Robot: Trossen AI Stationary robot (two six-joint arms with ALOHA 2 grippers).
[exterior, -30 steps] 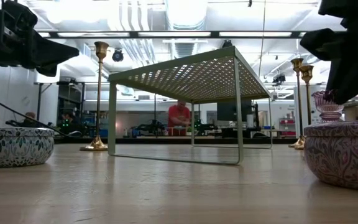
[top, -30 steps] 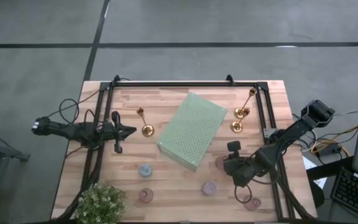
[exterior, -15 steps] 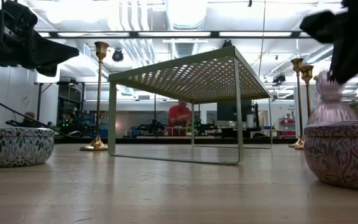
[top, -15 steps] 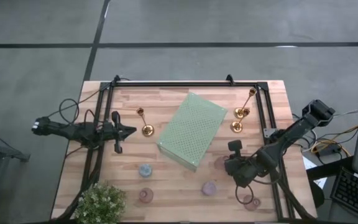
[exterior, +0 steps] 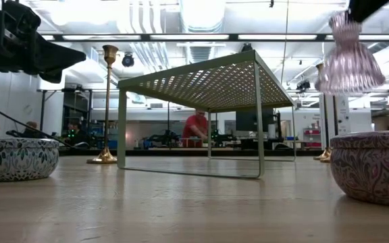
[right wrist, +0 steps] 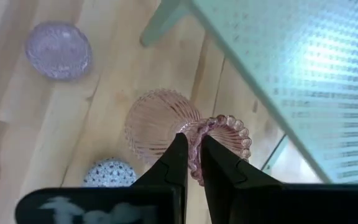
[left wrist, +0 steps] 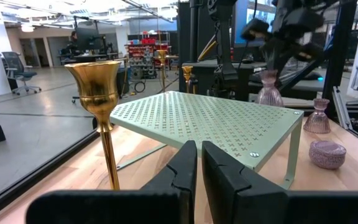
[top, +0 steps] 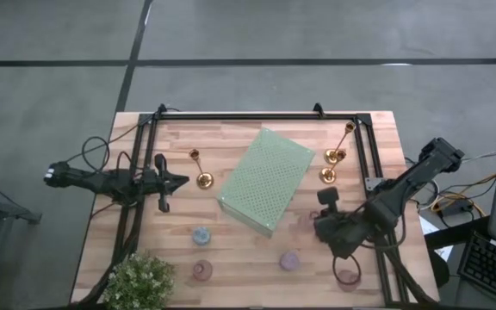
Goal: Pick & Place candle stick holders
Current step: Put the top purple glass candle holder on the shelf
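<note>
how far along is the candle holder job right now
Nothing looks placed yet. In hand: the right tool grips a pink glass holder by its rim, lifted off the table. Left: three gold candlesticks, e.g. one near the idle left tool, and the squat holders at the front.

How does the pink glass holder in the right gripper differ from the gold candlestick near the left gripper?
The pink glass holder is ribbed, translucent and squat with a wide flared skirt; the gold candlestick is opaque shiny metal, tall and slim. The pink holder hangs in the air, pinched at its scalloped rim by the right gripper; the candlestick stands on the table, untouched, with the left gripper shut beside it. Both stand upright and flare toward the base.
</note>
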